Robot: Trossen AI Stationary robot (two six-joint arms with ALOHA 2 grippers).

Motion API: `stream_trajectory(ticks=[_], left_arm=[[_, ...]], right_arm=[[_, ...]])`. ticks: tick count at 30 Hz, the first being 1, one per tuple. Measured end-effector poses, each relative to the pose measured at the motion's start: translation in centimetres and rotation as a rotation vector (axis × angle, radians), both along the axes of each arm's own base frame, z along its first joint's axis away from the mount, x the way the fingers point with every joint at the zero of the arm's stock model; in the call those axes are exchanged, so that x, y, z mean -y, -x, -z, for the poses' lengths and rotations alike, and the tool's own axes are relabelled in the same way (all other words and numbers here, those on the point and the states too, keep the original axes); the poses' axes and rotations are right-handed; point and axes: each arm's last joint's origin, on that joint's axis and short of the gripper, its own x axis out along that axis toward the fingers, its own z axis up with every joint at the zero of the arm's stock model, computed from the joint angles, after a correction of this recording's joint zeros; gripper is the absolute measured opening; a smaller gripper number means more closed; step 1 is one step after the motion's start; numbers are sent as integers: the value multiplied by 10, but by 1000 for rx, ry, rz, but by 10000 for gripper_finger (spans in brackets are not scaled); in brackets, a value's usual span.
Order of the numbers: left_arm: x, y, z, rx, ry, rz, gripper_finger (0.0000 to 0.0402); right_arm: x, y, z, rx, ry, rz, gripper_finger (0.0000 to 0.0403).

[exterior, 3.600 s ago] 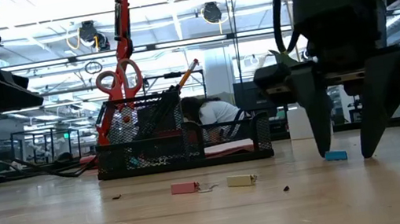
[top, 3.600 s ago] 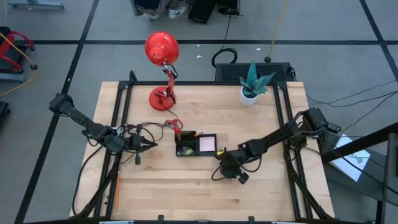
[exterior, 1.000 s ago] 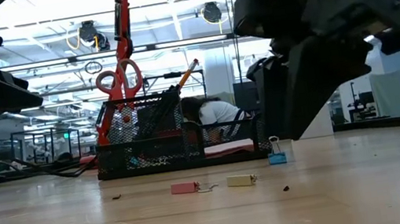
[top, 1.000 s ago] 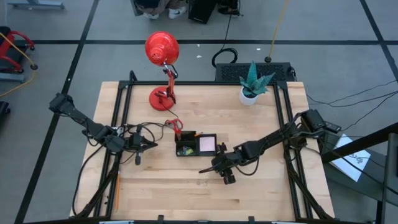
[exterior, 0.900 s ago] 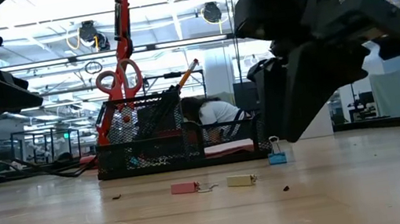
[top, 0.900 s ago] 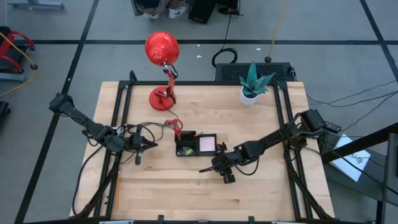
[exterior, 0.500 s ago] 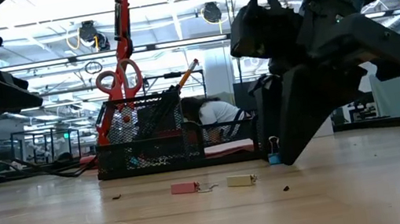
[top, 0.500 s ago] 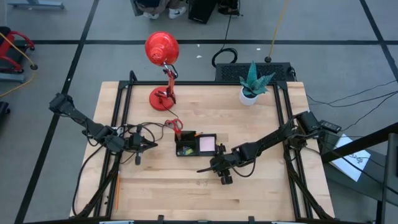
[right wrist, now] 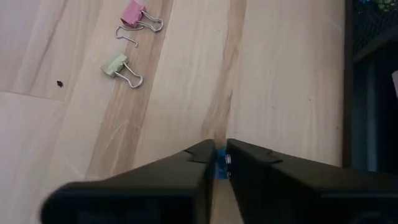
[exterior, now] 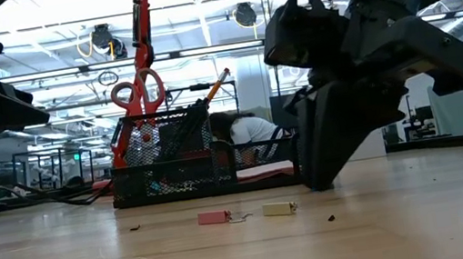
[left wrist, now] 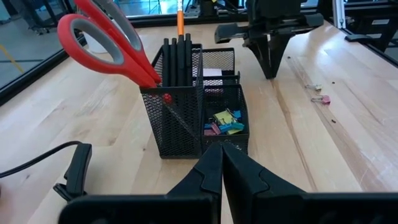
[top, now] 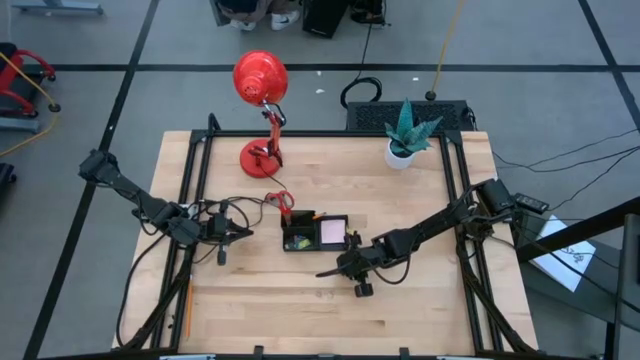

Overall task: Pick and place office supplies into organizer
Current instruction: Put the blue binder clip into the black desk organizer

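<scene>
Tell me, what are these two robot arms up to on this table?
They are tidying small office supplies into a black wire-mesh organizer at mid-table. The right gripper is down on the wood just in front of it, its fingers pinched on a tiny blue binder clip. A pink binder clip and a pale green binder clip lie loose nearby. The left gripper waits shut beside the organizer.

Bare wood lies open ahead of the organizer (top: 315, 232) — only two loose clips (right wrist: 132, 45) there.
</scene>
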Motion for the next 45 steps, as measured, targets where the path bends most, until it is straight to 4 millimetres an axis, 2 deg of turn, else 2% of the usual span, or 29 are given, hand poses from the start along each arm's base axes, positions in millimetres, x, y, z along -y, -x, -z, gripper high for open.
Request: stream_trajectory(ticks=[3,11,21,24,28,31,38,45], left_arm=[[0,0,0,0,6,-2,19],[0,0,0,2,9,-3,19],[0,0,0,3,23,-7,19],[0,0,0,4,23,-8,19],[0,0,0,4,23,-8,19],[0,0,0,5,24,-8,19],[0,-1,-2,20,26,-9,19],[0,-1,-2,16,24,-8,19]], right_arm=[[0,0,-1,2,-11,0,9],[-1,-11,-12,18,-43,-37,11],[-6,-47,-65,168,54,-126,8],[2,-56,-75,229,66,-119,8],[14,-67,-80,315,73,-100,7],[23,-75,-78,360,71,-76,7],[44,-91,-43,332,128,16,7],[63,-96,-42,361,164,96,8]])
